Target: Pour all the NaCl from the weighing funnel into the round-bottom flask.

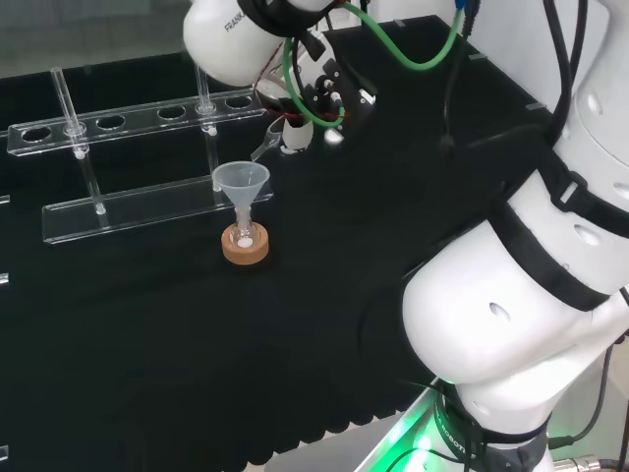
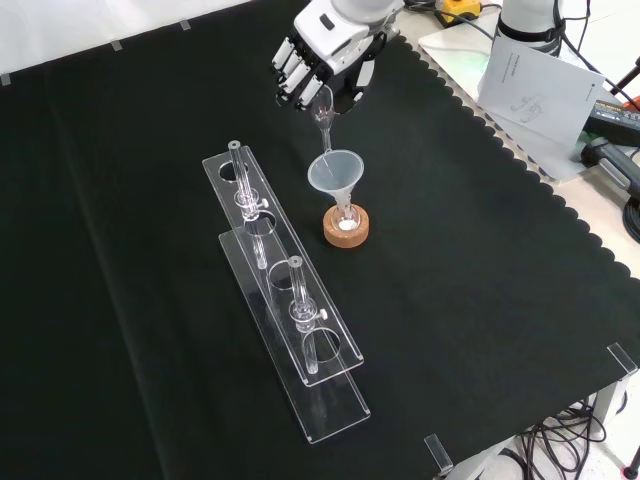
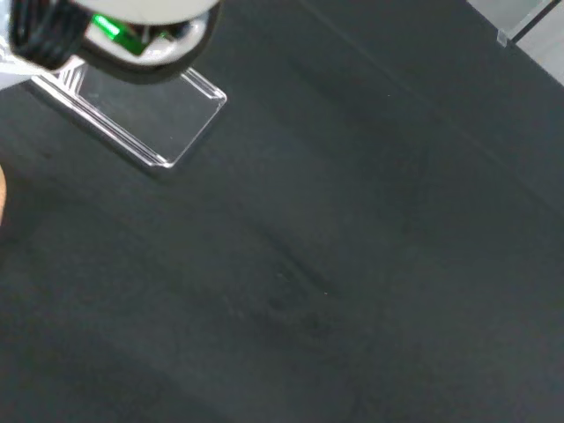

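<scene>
One weighing funnel [image 2: 323, 108] hangs pinched in my hand [image 2: 318, 58], long axis steeply tilted, spout pointing down into the clear funnel [image 2: 334, 172] seated in the round-bottom flask [image 2: 346, 221] on its cork ring [image 2: 346, 232], mid-bench, toward the far edge in the front view. Print legible: "FRANKA" on the arm.

The bench is covered by a black cloth [image 2: 480, 300] with a scalloped edge. In the front view, papers [image 2: 530, 85] are laid on a pale surface beyond the cloth's upper right edge, with dark cables [image 2: 625, 205] beside them. More cables [image 2: 560, 440] are seen hanging below the bench's lower right corner. A green glow [image 1: 413, 438] is noted at the head view's lower edge.
</scene>
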Robot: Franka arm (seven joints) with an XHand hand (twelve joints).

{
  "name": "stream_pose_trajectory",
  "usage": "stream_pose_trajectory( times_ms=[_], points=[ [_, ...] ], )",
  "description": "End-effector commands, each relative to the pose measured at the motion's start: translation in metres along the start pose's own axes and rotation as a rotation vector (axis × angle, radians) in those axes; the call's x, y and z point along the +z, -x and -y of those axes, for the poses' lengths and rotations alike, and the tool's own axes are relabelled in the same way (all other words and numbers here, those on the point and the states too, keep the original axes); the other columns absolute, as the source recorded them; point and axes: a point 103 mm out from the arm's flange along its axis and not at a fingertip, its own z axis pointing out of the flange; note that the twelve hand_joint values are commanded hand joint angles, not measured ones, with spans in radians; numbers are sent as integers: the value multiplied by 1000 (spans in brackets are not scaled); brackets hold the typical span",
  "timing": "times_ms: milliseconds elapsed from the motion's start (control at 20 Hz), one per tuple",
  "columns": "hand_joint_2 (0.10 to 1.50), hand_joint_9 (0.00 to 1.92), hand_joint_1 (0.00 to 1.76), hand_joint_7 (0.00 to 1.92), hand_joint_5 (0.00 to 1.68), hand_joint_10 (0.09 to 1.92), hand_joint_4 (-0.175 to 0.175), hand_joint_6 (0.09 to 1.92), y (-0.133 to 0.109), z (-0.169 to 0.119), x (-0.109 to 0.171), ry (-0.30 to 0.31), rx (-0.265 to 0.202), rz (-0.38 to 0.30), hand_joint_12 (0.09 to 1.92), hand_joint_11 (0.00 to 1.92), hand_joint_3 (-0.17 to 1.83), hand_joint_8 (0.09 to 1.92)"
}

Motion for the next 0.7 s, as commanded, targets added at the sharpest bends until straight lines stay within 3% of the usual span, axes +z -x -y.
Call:
stream_pose_trajectory(
  times_ms=[50, 450, 700],
  points=[
    [678, 1132, 1123, 734, 1314, 174, 175, 569, 8, 4, 9, 49, 30, -144, 918, 982, 584, 605],
    [679, 1135, 1123, 735, 1314, 172, 175, 569, 18, 4, 21, 86, 61, -338, 915, 982, 583, 605],
    [679, 1136, 1123, 737, 1314, 170, 175, 569, 23, 5, 28, 98, 84, -419, 914, 984, 583, 605]
  ],
)
